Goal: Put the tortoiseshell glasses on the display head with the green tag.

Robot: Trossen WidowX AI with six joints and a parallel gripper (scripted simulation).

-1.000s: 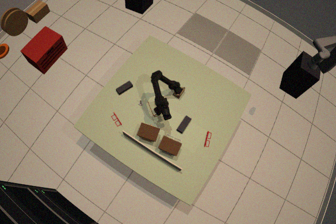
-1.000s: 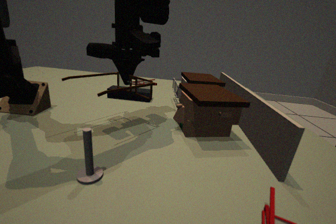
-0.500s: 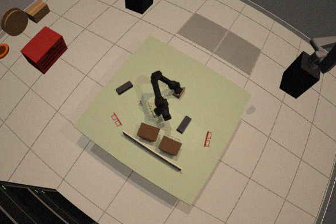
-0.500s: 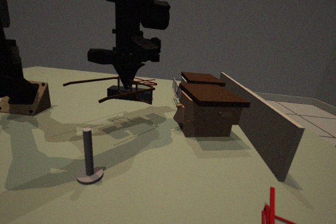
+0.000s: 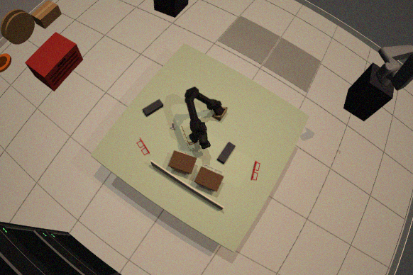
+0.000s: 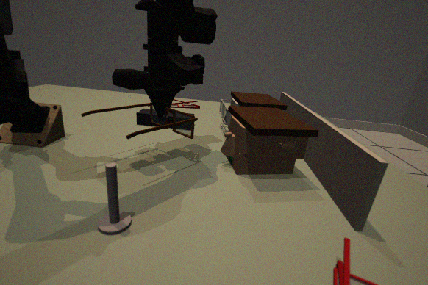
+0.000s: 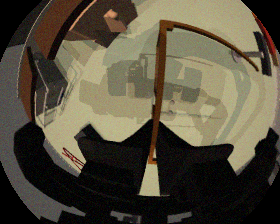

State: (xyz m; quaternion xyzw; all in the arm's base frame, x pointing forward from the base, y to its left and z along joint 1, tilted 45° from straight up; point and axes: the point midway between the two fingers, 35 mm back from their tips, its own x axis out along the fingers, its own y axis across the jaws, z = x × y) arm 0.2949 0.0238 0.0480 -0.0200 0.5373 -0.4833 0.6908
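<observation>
Tortoiseshell glasses (image 5: 186, 137) (image 6: 162, 128) (image 7: 160, 90) hang above the pale green surface (image 5: 270, 117) (image 6: 192, 250) (image 7: 118, 107), temples spread, short of the heads. The black tool (image 5: 199, 137) (image 6: 164, 114) (image 7: 153, 123) is clamped on their front, apparently near the bridge. In the exterior view, the temples reach toward 9 o'clock, while the nearer head (image 5: 182, 161) (image 6: 265, 154) (image 7: 103, 25), with a bit of green low on its face, stands toward 4 o'clock. From above, it lies at 7 o'clock from the tool, with the other head (image 5: 209, 178) (image 6: 258, 98) at its 4 o'clock.

They look light, thin and fairly stiff, probably smooth enough to pivot in a narrow pinch. The bridge seems the right hold: it balances both sides and leaves the slender, snag-prone temples free. Turning the temples headward likely comes before seating; a brushed tip could twist them.
</observation>
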